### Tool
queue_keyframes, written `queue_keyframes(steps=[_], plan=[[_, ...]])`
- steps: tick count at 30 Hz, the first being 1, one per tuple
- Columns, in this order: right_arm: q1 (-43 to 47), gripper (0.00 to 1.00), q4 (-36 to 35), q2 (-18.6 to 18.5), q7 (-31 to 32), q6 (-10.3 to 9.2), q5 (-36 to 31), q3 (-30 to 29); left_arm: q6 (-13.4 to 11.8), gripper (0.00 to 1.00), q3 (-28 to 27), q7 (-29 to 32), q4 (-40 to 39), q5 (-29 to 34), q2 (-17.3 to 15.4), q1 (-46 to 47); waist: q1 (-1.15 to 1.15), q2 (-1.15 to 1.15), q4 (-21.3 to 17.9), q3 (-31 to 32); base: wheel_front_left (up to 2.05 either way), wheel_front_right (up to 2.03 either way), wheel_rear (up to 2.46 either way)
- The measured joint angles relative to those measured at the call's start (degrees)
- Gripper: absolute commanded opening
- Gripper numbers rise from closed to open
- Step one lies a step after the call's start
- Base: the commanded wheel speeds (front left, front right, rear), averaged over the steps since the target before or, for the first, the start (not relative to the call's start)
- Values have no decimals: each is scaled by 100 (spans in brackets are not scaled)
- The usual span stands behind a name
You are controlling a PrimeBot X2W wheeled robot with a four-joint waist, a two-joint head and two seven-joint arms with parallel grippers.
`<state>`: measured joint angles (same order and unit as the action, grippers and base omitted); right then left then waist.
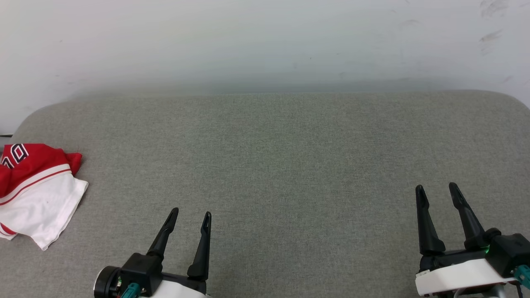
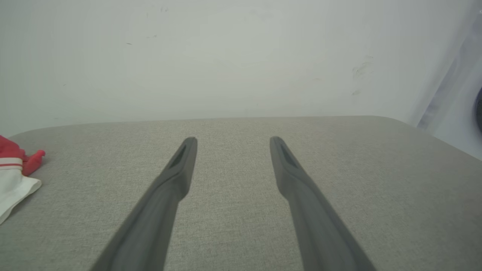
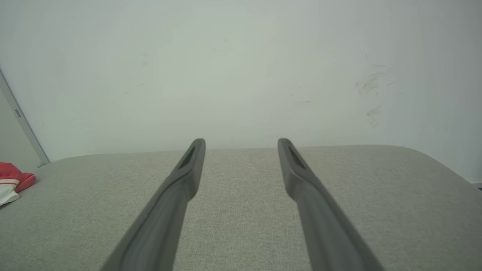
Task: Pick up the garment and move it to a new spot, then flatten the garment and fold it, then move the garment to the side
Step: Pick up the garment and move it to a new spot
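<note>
Nearest, at the bottom of the head view, the left pincer (image 1: 191,212) sits low on the left. Its two dark fingers (image 1: 163,236) are spread apart with nothing between them, and they point away from the robot. The right pincer (image 1: 435,186) stands at the lower right, a little further forward. Its jaws are likewise wide open and empty. Each wrist view shows the same thing: the left pincer (image 2: 233,139) and the right pincer (image 3: 241,140) hold their fingers parted above bare grey cloth, gripping nothing.

Beyond and to the left of the left pincer lies the garment (image 1: 37,190), well apart from both pincers. It is a crumpled heap at the far left edge of the head view, partly cut off by the frame. A white sleeve part lies nearest, then a red and white striped band. Behind that is red cloth with part of a black, white-edged number showing. In the left wrist view the garment (image 2: 13,180) shows at the left edge, and in the right wrist view (image 3: 11,180) it is smaller and further off.

It rests on the grey woven surface (image 1: 265,165), which stretches across the frame with rounded far corners. Behind the surface rises a pale wall (image 1: 265,41) with faint scuff marks toward the upper right.
</note>
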<state>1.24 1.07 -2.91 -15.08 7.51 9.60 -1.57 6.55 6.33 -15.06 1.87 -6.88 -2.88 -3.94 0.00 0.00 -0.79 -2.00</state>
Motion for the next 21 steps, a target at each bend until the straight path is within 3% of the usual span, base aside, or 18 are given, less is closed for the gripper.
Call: queue_keyframes(steps=[10,21], plan=[[5,100,40,0,0,0,-2,15,27,100,-5,0,38,-60,0,2,0,0,89,24,0,0,0],[99,100,64,-1,-1,0,1,178,35,100,-123,-1,69,-48,0,1,0,0,556,70,0,0,0]])
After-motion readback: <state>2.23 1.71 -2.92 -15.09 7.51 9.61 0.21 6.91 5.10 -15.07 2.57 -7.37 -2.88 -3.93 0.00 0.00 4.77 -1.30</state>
